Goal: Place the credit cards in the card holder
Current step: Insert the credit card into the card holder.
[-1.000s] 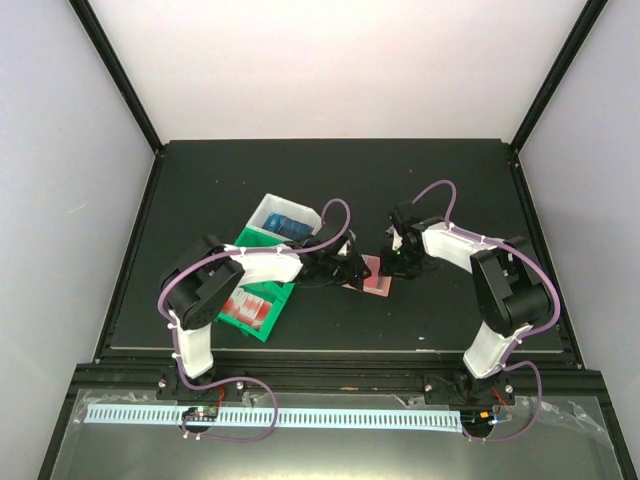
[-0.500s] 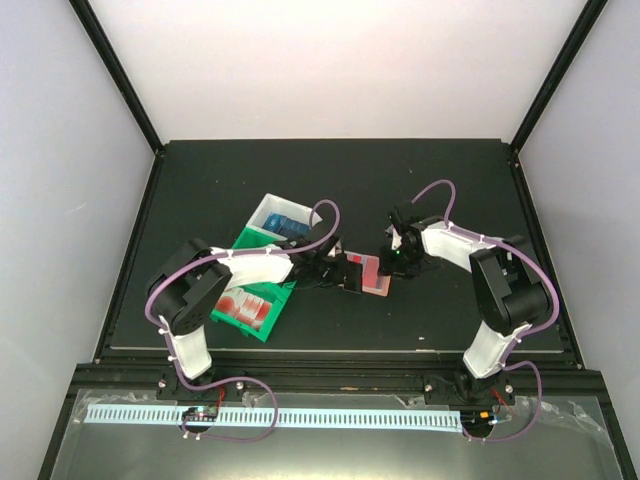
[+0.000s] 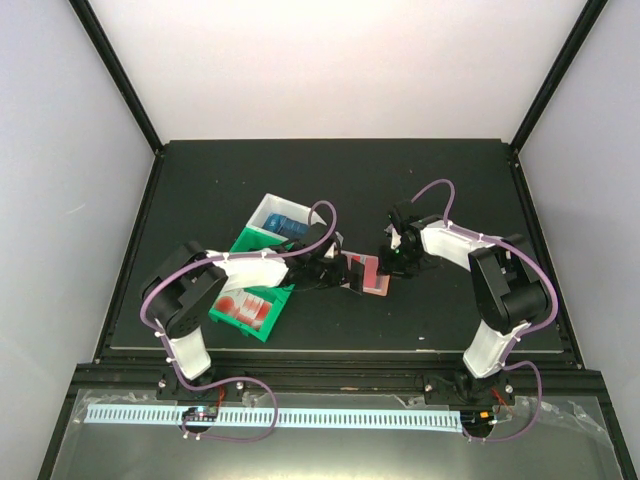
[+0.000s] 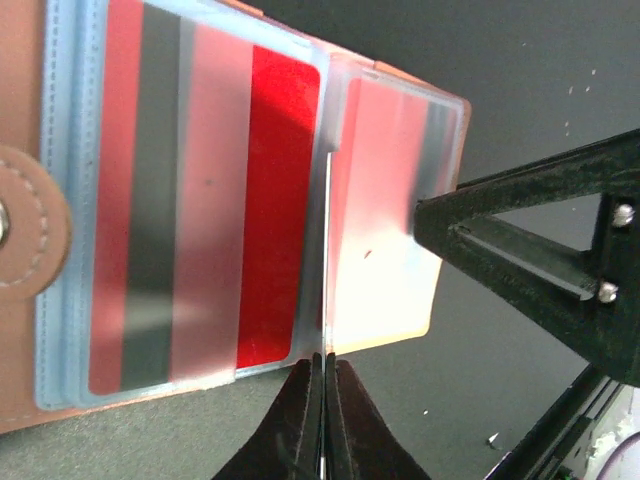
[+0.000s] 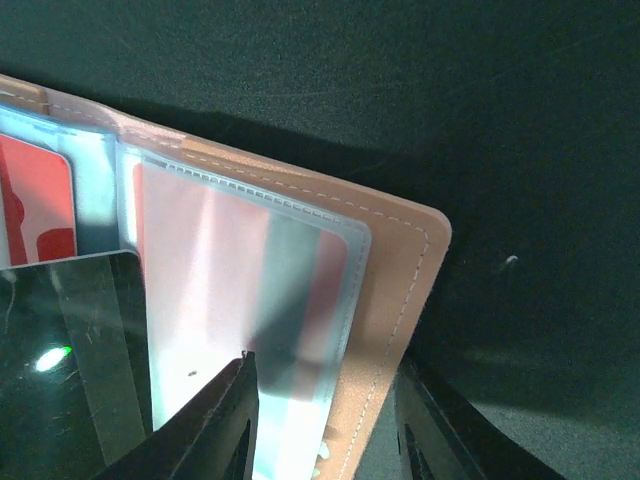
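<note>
Near left, we note the green bin (image 3: 262, 330) holding red-and-white credit cards (image 3: 245, 305).

Beyond it, the left claw (image 4: 322, 385) is pressed together on one credit card (image 4: 327, 250). From the wrist the card shows edge-on, lying along the seam between two clear sleeves of the card holder (image 4: 20, 110). The holder lies open on the desk (image 3: 450, 180) between both claws.

The right claw (image 5: 322, 400) stands part spread astride the holder's outer flap. It does not clamp; at most it steadies.

We judge the card light, stiff and slick, so a pinch at its trailing edge suits. The sleeves look soft and may buckle, and the holder will likely slide unless pinned.

Farthest is the white bin (image 3: 262, 210) with blue cards (image 3: 285, 225).
</note>
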Controlling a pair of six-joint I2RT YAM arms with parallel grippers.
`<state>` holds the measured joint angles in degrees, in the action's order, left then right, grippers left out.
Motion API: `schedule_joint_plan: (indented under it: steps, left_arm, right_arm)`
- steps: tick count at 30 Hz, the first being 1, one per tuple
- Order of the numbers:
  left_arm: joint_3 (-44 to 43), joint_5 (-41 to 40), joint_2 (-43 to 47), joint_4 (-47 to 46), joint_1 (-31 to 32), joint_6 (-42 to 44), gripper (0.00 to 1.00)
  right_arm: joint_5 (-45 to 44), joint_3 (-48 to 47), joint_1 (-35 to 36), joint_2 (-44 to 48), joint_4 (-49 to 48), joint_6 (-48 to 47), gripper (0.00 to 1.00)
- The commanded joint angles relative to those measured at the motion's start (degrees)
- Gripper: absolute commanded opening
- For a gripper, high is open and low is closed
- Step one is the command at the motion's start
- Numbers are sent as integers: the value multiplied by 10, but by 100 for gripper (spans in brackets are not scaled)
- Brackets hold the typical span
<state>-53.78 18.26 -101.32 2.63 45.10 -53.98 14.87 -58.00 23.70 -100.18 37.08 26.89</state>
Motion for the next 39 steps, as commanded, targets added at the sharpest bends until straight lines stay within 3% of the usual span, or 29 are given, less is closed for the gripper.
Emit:
schedule_joint_plan:
  steps: [1,14,23,30,39]
  left_arm:
    - [-5,6,-5,-23,-10,14,2]
    - [-46,78,-63,-55,-37,36,2]
    - [-27,105,-82,-68,-35,11,2]
    - [23,82,-49,-63,-33,-34,2]
    - [16,91,-59,-71,-33,-36,2]
  right_arm:
    - [0,14,5,-28,-3,-8,40]
    - [-1,11,4,-36,0,-12,40]
    - [3,13,4,-38,-4,-10,40]
    - [3,12,5,-44,-7,-4,40]
    - [6,11,5,-46,-9,-5,39]
